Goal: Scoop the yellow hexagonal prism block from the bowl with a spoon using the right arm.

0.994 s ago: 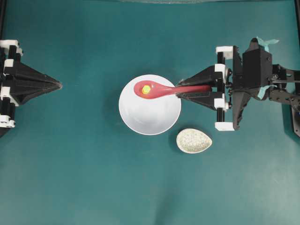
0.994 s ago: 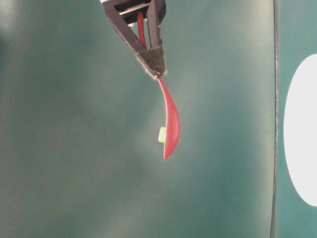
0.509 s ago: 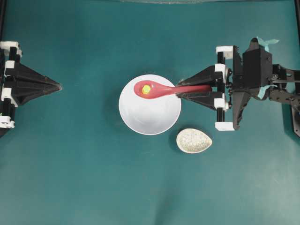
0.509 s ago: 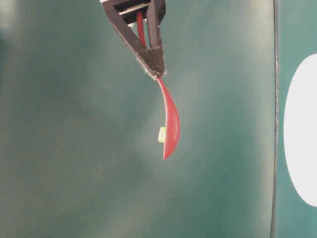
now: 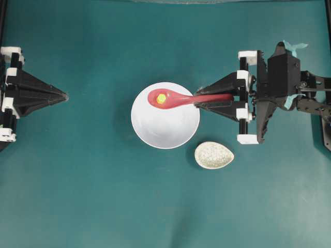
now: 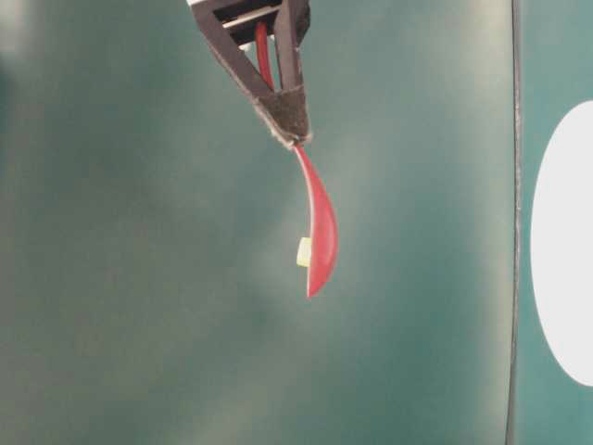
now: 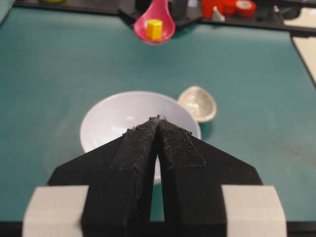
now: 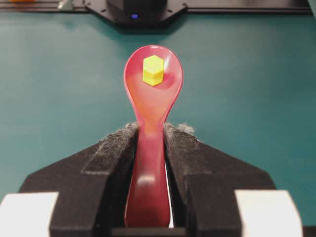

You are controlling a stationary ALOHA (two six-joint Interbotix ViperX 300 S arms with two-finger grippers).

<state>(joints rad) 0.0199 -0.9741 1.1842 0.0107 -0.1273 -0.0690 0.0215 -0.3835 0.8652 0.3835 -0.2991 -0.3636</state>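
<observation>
Nothing has shifted over the last second, so the lift looks finished and I am simply holding. My right gripper [image 8: 150, 148] is clamped on the handle of the spoon [image 5: 170, 98], pads pressed to both sides of it. In its scoop sits the yellow hexagonal prism block [image 8: 153, 70], raised clear above the bowl [image 5: 165, 126], toward the bowl's far rim. Just beside the bowl lies the speckled spoon rest [image 5: 214, 155]. My left gripper [image 7: 158, 123] waits well away from the bowl, jaws pressed together on nothing. I judge the scoop done.
</observation>
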